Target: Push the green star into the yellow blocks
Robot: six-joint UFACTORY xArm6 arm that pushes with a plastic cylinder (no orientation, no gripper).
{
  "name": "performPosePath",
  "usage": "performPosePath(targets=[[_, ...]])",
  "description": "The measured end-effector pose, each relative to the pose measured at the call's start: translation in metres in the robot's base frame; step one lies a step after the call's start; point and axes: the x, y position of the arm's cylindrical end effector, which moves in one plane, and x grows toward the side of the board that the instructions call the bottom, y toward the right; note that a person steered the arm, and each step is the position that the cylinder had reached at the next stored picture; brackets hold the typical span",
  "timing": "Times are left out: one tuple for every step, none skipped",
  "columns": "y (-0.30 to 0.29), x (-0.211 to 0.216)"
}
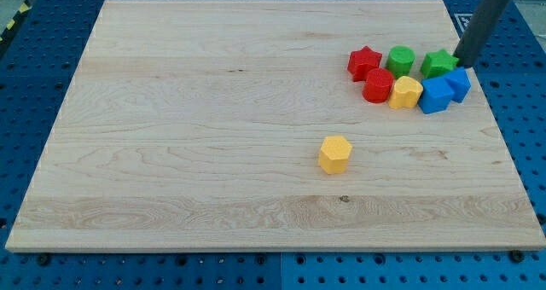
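Note:
The green star (438,65) lies in a cluster at the view's upper right. My tip (461,66) is just to its right, touching or nearly touching it, above a blue block (459,83). One yellow block (406,93) sits in the cluster, below and left of the green star. The other yellow block, a hexagon (335,153), lies alone near the board's middle, further down and left.
The cluster also holds a red star (364,63), a green cylinder (400,61), a red cylinder (378,85) and a second blue block (435,95). The wooden board (171,136) has its right edge close to the cluster.

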Motion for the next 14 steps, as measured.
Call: performPosePath(targets=[[-0.017, 0.0], [-0.051, 0.002], [-0.077, 0.003], [-0.091, 0.01], [-0.089, 0.031], [-0.086, 0.034], [-0.084, 0.02], [-0.068, 0.012], [-0.069, 0.02], [-0.08, 0.028], [-0.084, 0.033], [-0.084, 0.044], [-0.084, 0.047], [-0.075, 0.049]])
